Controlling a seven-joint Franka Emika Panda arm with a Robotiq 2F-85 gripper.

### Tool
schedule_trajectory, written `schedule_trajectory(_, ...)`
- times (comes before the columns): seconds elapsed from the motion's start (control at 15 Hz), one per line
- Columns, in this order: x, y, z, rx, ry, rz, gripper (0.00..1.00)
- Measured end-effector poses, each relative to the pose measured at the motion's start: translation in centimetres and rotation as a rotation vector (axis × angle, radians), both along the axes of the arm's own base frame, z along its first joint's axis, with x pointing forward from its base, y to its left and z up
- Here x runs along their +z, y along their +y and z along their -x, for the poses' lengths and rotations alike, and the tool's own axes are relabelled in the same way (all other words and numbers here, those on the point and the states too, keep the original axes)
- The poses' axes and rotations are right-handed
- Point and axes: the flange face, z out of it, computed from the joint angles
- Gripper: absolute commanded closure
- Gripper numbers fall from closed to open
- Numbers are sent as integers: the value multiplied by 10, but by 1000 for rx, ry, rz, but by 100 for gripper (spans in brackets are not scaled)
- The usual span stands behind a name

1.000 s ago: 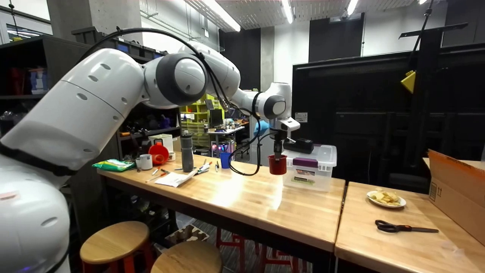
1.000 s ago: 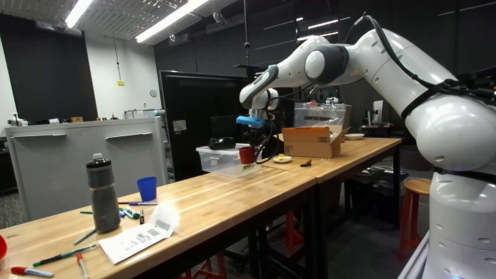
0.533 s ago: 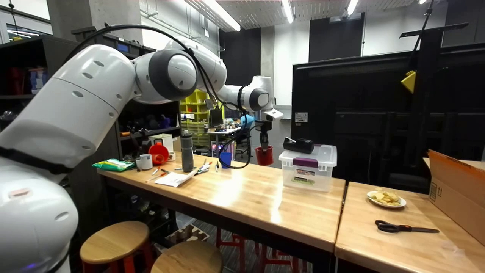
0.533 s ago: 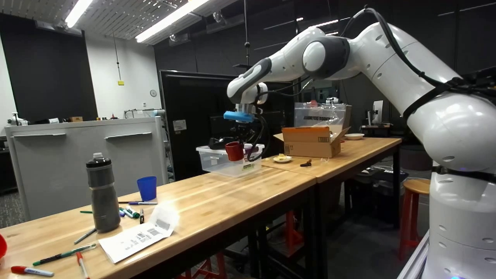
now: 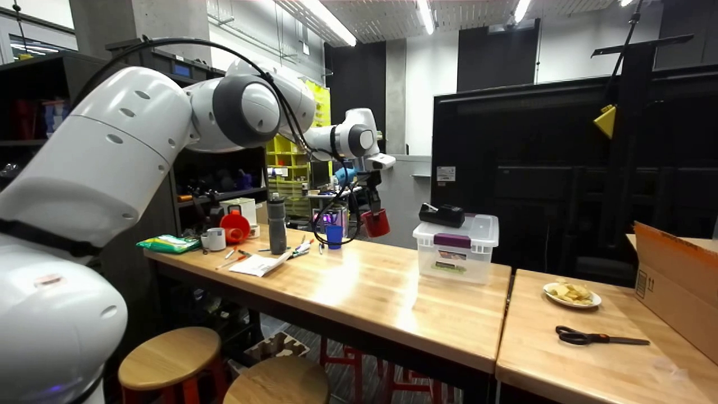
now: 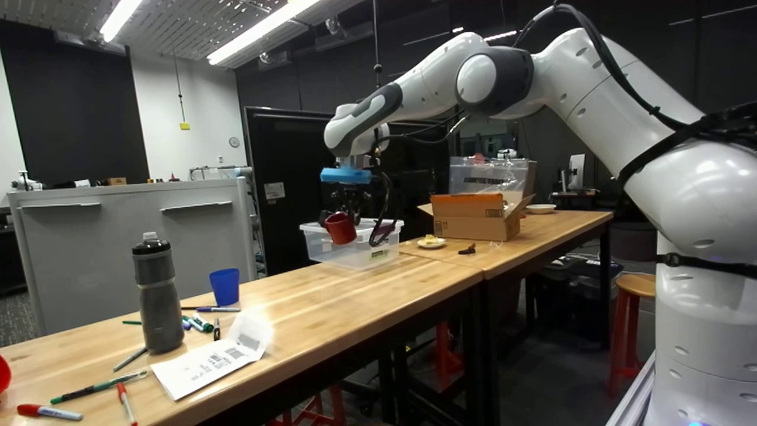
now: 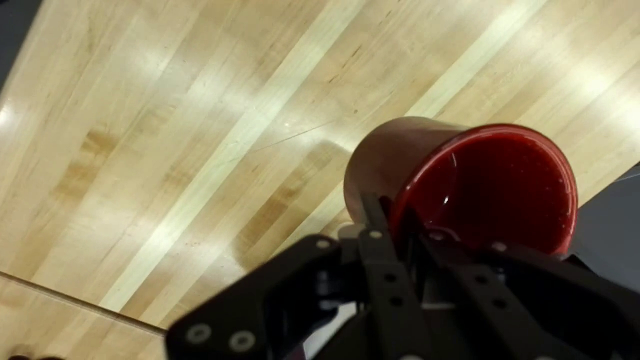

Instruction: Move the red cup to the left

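Wrist view: the gripper (image 7: 393, 215) reaches up from the bottom edge, its black fingers (image 7: 378, 252) closed on the wall of a plain, dark red cup (image 7: 465, 185), one finger along the outside, the other, harder to make out, just inside the rim. The red cup's mouth faces the camera, showing a glossy interior. Behind it spreads the pale, striped wood of a table (image 7: 175, 150). In both exterior views the cup hangs tilted in the air, above and apart from the tabletop. In an exterior view it appears between a blue cup (image 5: 334, 234) and a transparent, lidded storage box (image 5: 477, 264) with a purple latch (image 5: 452, 240); a black desk item (image 5: 443, 215) sits on the lid. Above the gripper, the white robot arm (image 5: 154, 115) arches back toward its base. Farther along the table, in an exterior view, a grey bottle (image 6: 158, 302) with a black cap stands upright among pens and markers (image 6: 50, 412), near a creased white paper (image 6: 204, 367). On an adjoining table (image 5: 533, 320), a white plate (image 5: 580, 305) holds pale yellow chips (image 5: 571, 292); near it lie black-handled scissors (image 5: 592, 338), and a cardboard box (image 5: 679, 297) stands at the edge of the view. Below the first table's near side are round wooden stools (image 5: 169, 356) with red legs.
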Motion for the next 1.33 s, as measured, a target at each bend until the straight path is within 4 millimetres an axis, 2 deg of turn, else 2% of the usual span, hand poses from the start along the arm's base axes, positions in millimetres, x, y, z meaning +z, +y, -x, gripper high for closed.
schedule_trajectory(0.27, 22, 19, -1, 29, -15, 12, 98)
schedule_trajectory(0.6, 54, 33, 0, 47, -19, 7, 98)
schedule_trajectory(1.0, 80, 26, -1, 59, 24, 22, 98)
schedule_trajectory(1.33, 84, 24, -4, 105, 24, 36, 98)
